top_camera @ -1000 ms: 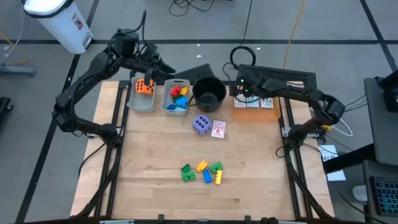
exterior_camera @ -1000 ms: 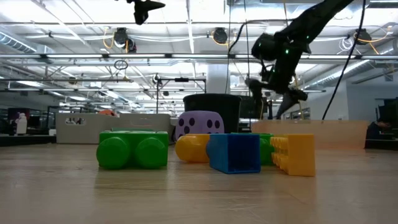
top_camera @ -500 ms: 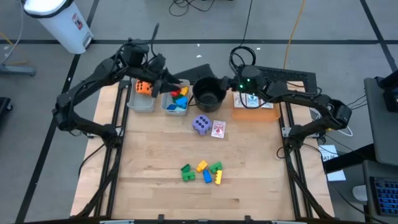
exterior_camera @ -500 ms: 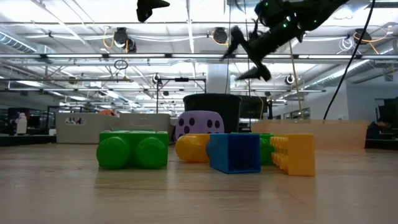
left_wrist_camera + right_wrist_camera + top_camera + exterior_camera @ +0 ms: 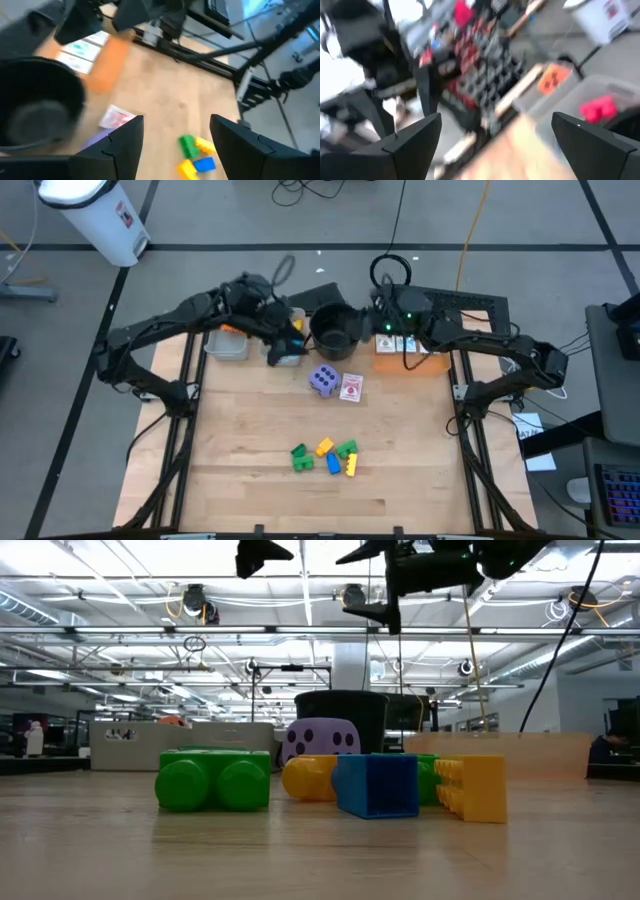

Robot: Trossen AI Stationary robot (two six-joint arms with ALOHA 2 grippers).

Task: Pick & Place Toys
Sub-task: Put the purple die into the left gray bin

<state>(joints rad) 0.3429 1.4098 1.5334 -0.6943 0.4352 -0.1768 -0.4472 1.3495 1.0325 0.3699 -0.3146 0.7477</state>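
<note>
A purple die (image 5: 323,380) and a white-edged picture card (image 5: 351,388) lie on the table's middle. Green, yellow and blue blocks (image 5: 326,457) sit in a cluster nearer the front edge. The orange die (image 5: 552,77) and a red block (image 5: 597,107) lie in two grey bins at the back left. My left gripper (image 5: 287,340) hangs open above the right-hand bin (image 5: 283,356), nothing between its fingers (image 5: 122,145). My right gripper (image 5: 376,304) is open and level, high up just right of the black pot (image 5: 335,330).
An orange tray (image 5: 406,346) with more cards stands at the back right beside the pot. The left bin (image 5: 226,343) is partly under my left arm. A white bucket (image 5: 95,215) stands on the floor beyond the table. Bare wood lies around the block cluster.
My left gripper has swung from behind the second bin toward the table's front and slightly right, to above the second bin, sinking a little. My right gripper has risen from the orange tray, tipped from pointing down to level, and moved toward the pot. Both stayed open.
</note>
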